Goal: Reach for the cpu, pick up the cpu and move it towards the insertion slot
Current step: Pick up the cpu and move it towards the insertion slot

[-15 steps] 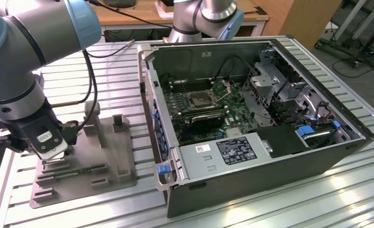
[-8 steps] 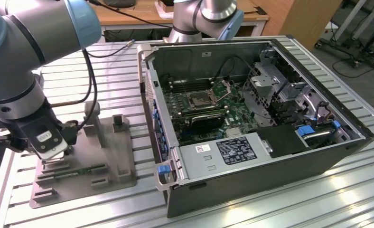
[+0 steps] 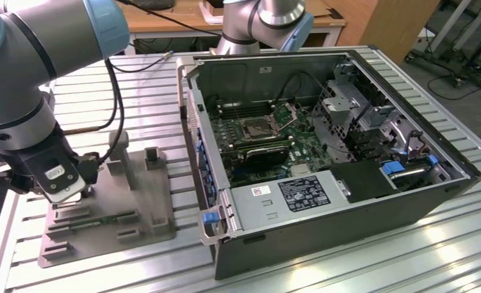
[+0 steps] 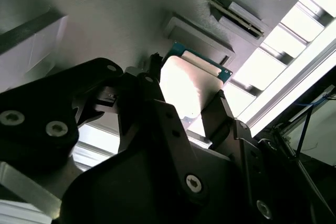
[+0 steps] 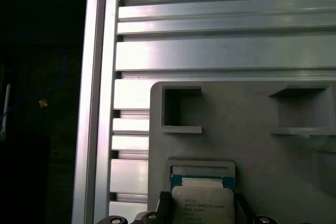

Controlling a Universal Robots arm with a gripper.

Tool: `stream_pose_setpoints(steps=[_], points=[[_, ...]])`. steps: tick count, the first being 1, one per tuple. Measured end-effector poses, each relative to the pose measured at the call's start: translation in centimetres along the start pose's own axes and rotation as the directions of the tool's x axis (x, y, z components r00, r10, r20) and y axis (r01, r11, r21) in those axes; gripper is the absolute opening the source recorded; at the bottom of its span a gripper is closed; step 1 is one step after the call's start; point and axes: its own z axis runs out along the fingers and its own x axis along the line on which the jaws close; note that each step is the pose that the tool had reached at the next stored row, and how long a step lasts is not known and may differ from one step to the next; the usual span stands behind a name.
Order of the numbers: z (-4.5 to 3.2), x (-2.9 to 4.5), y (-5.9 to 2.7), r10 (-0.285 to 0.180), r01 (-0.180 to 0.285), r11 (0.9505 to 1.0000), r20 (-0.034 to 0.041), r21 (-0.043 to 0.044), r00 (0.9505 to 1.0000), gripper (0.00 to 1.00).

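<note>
In both wrist views the cpu (image 5: 202, 206) (image 4: 188, 88), a small square chip with a bright metal top and a green edge, sits between my gripper's (image 5: 203, 203) (image 4: 186, 92) dark fingers (image 4: 219, 109). The fingers press on two opposite sides of it, just over a shallow pocket of the grey fixture (image 5: 247, 145). In the exterior view my gripper (image 3: 65, 183) hangs over the fixture's (image 3: 138, 201) edge at the exterior view's left. The insertion slot (image 3: 257, 127) lies on the green motherboard inside the open computer case (image 3: 330, 201), its metal lid plate (image 3: 290, 113) tipped up.
The fixture stands on a ribbed aluminium table (image 3: 387, 256) and carries a thin green circuit strip (image 3: 102, 221) and upright posts (image 3: 152, 157). The case's raised walls surround the motherboard. A second arm's base (image 3: 257, 24) stands behind the case. A black cable (image 3: 120, 104) hangs by my arm.
</note>
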Motion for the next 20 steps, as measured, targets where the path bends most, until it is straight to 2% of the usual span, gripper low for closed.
stream_pose_setpoints(steps=[7, 20], points=[[-0.56, 0.01, 0.05, 0.0, 0.0, 1.0, -0.0001, 0.0002, 1.0, 0.55], [-0.65, 0.02, 0.06, 0.0, 0.0, 1.0, -0.0002, 0.0004, 1.0, 0.55]])
